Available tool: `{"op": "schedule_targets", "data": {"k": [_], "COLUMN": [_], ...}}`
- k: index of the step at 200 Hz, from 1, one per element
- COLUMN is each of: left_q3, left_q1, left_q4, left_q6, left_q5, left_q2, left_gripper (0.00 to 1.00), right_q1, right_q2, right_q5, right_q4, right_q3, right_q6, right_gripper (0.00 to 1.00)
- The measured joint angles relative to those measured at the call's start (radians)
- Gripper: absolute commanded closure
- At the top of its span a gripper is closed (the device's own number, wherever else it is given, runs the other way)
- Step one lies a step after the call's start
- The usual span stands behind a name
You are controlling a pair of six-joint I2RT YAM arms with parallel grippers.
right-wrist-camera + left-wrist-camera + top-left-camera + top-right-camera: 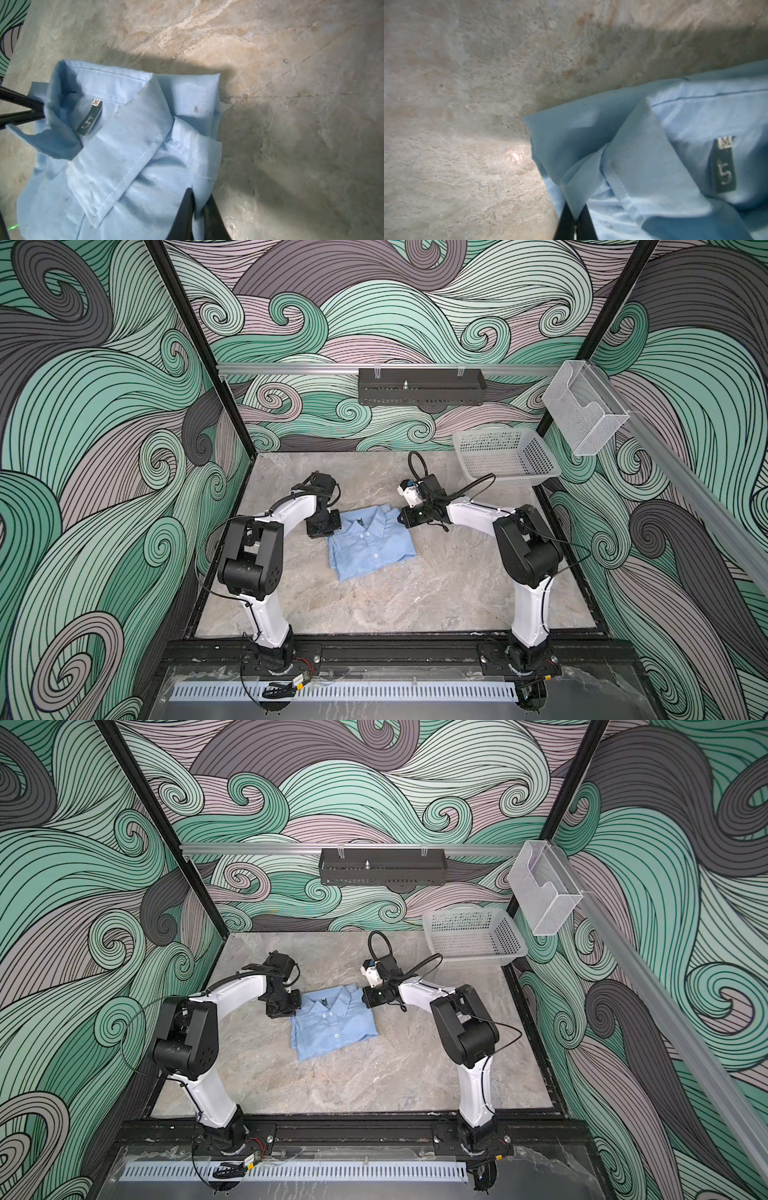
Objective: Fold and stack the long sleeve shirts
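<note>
Folded light blue woven button-up long sleeve shirt (370, 543) lies collar-up mid grey marbled desk (415, 597), left end effector (574, 220) clamped on a shoulder edge and right end effector opening at the other; fold looks done, next probably needs both to let go cleanly.

We are seeing both top views evenly lit and sharp, lines bowing toward frame edges. Wrist views are looking softer, with shadows darkening the table (467, 62) beside the shirt (654, 176).
</note>
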State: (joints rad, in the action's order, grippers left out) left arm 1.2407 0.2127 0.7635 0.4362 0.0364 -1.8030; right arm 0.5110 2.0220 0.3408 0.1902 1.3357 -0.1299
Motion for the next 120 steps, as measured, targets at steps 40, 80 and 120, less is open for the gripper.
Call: {"op": "schedule_targets", "data": {"k": [40,80,120], "left_q3": [-0.002,-0.003,-0.066], "left_q1": [-0.014,-0.012,0.034], "left_q4": [0.006,0.040,0.010], "left_q6": [0.014,0.018,0.059], "left_q5": [-0.014,0.000,0.095], "left_q2": [0.001,0.117,0.253], "left_gripper": [0.58,0.43,0.38], "right_q1": [0.000,0.012,0.050], "right_q2": [0.008,-0.126,-0.286], "right_q5": [-0.024,-0.055,-0.039], "right_q4": [0.018,0.114,0.169], "right_q3": [0.027,0.004,-0.046], "right_q6": [0.006,0.005,-0.013], "right_gripper": [0.36,0.28,0.24]}}
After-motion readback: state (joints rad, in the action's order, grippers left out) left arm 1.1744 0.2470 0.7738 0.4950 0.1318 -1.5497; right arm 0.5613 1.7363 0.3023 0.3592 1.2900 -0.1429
